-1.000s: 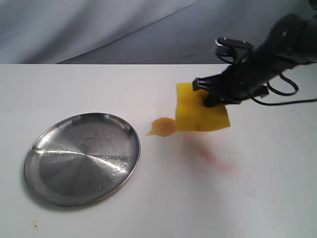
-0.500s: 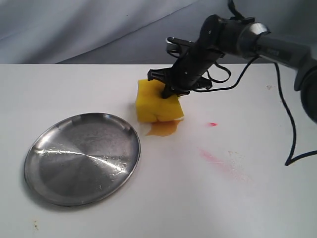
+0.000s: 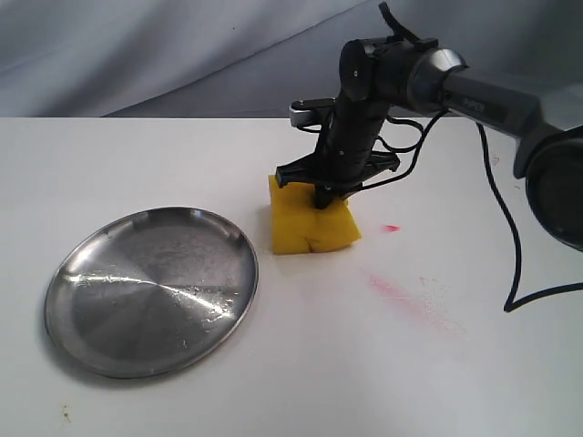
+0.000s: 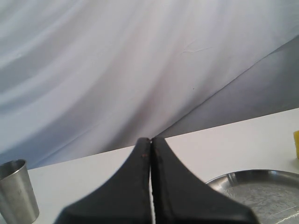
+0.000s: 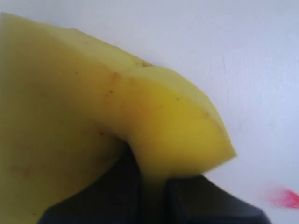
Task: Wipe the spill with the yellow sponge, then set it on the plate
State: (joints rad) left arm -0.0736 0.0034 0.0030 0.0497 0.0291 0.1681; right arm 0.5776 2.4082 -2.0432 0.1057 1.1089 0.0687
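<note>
The yellow sponge rests on the white table just right of the silver plate, pinched from above by my right gripper, which is shut on it. The right wrist view is filled by the sponge, squeezed between the two dark fingers. The amber spill is hidden; the sponge covers the spot where it lay. My left gripper is shut on nothing, off the exterior view, with the plate's rim just beyond it.
A pink-red smear and a small red dot mark the table right of the sponge. A metal cup stands near the left gripper. A grey cloth backdrop hangs behind the table.
My right gripper carried the sponge leftward across the table, onto the amber puddle and then over it. The puddle, visible before, is now covered. The plate has not moved.
</note>
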